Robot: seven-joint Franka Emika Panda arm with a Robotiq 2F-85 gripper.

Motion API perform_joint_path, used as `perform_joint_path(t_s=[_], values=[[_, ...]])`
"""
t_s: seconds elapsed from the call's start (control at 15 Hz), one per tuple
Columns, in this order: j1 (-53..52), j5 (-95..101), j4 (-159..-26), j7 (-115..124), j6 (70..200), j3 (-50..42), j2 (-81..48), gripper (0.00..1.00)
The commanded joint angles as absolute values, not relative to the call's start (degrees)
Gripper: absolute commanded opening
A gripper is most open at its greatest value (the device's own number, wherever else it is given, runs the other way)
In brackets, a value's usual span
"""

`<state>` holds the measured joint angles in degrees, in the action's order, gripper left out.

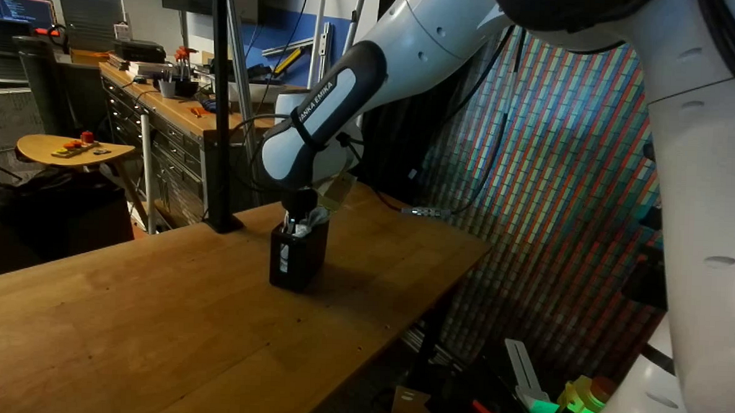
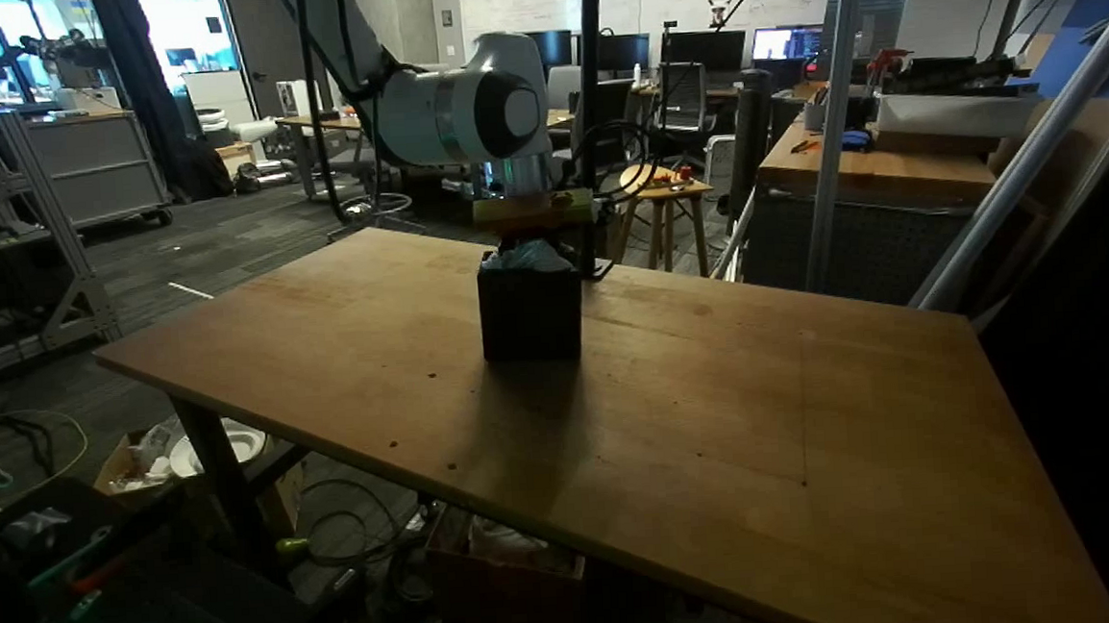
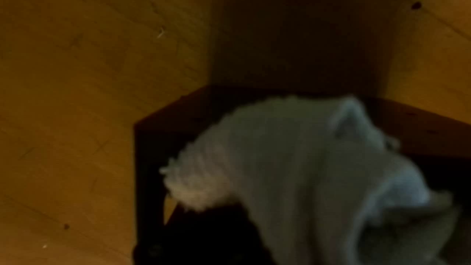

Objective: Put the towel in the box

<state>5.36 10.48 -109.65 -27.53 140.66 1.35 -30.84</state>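
Note:
The black box [image 1: 306,260] stands upright on the wooden table; it also shows in an exterior view [image 2: 531,315]. The whitish towel [image 1: 312,221] is bunched in the box's mouth, with its top above the rim in both exterior views. In the wrist view the towel [image 3: 279,158] fills the middle, lying inside the box's dark walls [image 3: 149,176]. A pale patch shows on one side of the box. My gripper [image 1: 295,214] points down into the box mouth, against or beside the towel. Its fingertips are hidden by box and towel, so its grip is unclear.
The wooden table [image 1: 151,321] extends around the box. A black upright post [image 1: 219,132] is fixed at the table's far edge near the arm. Cables hang by the arm. A small stool [image 2: 667,189] and a workbench [image 1: 155,98] stand beyond the table.

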Motion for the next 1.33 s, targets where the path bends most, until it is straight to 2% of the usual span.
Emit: perform_joint_path(t_s=[0.0, 0.4, 1.27], values=[[6.27, 8.49, -108.63, -25.71, 144.90, 2.28, -35.23, 0.05], [5.91, 7.45, -110.99, -24.93, 142.41, 3.35, -29.65, 0.05], [-0.45, 9.63, -120.17, -19.60, 123.75, 4.12, -2.14, 0.05]])
